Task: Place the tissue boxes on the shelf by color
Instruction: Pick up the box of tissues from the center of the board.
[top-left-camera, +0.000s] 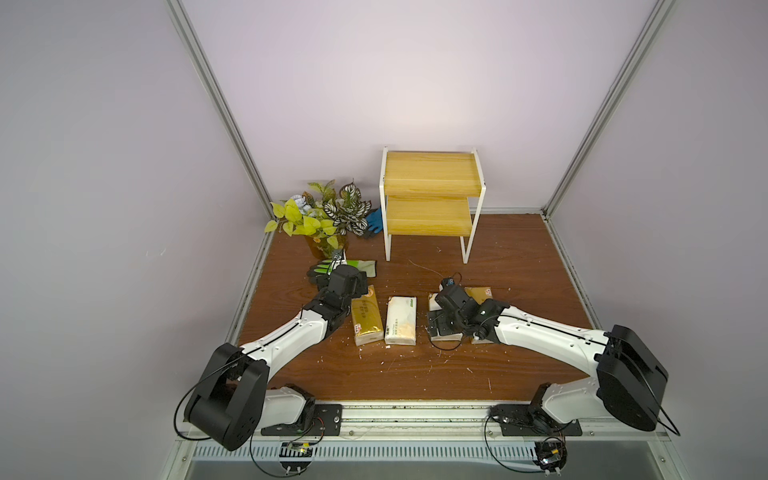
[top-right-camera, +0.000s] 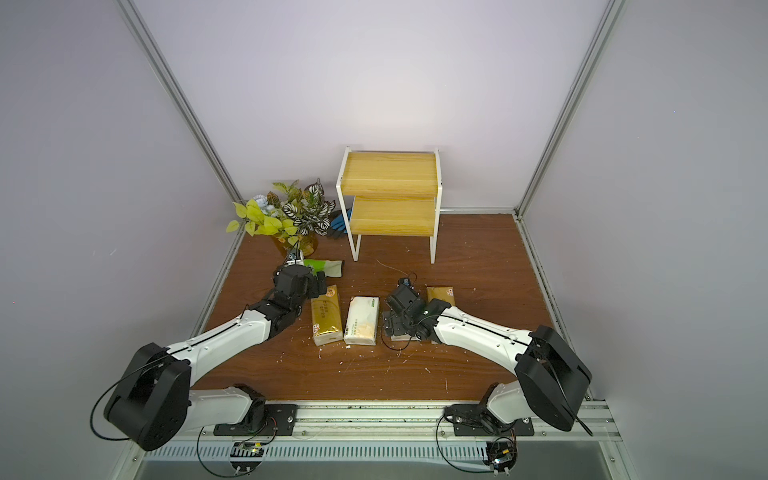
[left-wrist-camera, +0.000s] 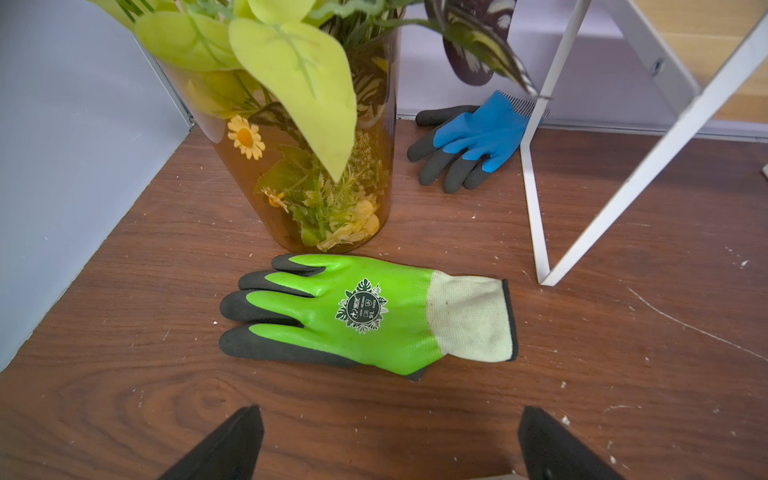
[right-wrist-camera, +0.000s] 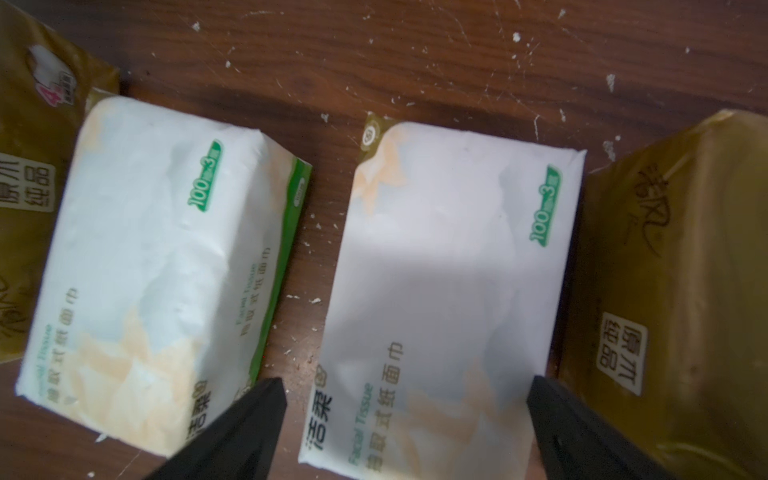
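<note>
Row of four lies flat across the middle of the bench (top-left-camera: 519, 266), long sides parallel; from the left edge: left gold pack (top-left-camera: 366, 318), left white pack (top-left-camera: 400, 320), right white pack (right-wrist-camera: 449, 270), right gold pack (right-wrist-camera: 673, 270). The shelf (top-left-camera: 430, 208) stands at the far edge with both boards bare, so no pack is placed yet. The colours are mirrored in the row, so the sort probably means one colour per board. The right end effector (right-wrist-camera: 407, 415) sits low over the right white pack with jaws wide. One finger (right-wrist-camera: 245, 428) is in the gap toward the left white pack, the other at the seam against the right gold pack. Nothing is gripped, and I cannot tell whether there is contact. Straddling the narrow width looks deliberate, since a soft pack squeezes best there. The risk is the tight seam, where that finger may snag the gold neighbour. The left end effector (left-wrist-camera: 386, 440) is wide and empty over bare bench, just short of the green glove (left-wrist-camera: 365, 316). The glove lies before the vase (left-wrist-camera: 307, 174) near the far left corner, and a blue glove (left-wrist-camera: 478, 137) lies by a shelf leg. The arm is likely parked clear, beside the left gold pack.
</note>
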